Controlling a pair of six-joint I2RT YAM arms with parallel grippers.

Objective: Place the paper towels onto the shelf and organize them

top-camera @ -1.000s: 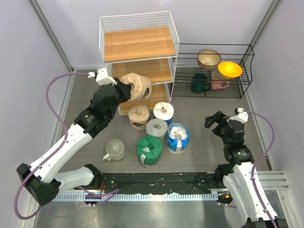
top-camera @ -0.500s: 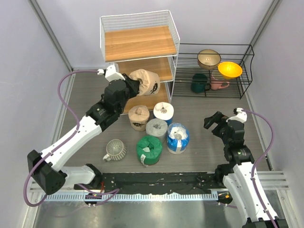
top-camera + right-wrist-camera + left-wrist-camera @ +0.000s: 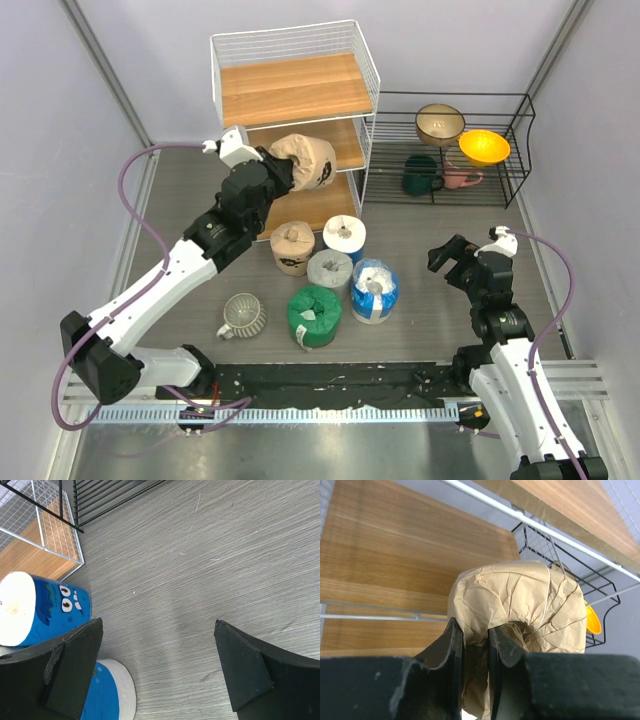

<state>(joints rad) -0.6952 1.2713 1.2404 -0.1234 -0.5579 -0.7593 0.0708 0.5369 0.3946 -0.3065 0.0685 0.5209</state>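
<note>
My left gripper (image 3: 277, 172) is shut on the twisted end of a tan paper towel roll (image 3: 306, 161) and holds it in the air at the front of the white wire shelf (image 3: 291, 88), level with the middle board (image 3: 395, 550). In the left wrist view the fingers (image 3: 454, 645) pinch the roll's crumpled wrapper (image 3: 520, 600). On the table stand a second tan roll (image 3: 292, 247), a white-blue roll (image 3: 345, 236), a grey roll (image 3: 329, 269), a blue-white roll (image 3: 374, 290) and a green roll (image 3: 314, 315). My right gripper (image 3: 455, 256) is open and empty, over bare table right of the rolls.
A ribbed pale mug (image 3: 242, 316) sits left of the green roll. A low black wire rack (image 3: 450, 150) with bowls and mugs stands right of the shelf. Blue rolls show at the left in the right wrist view (image 3: 45, 607).
My left gripper has moved the tan roll slightly to the right and back, at the middle tier's front edge. The right arm has barely moved.
</note>
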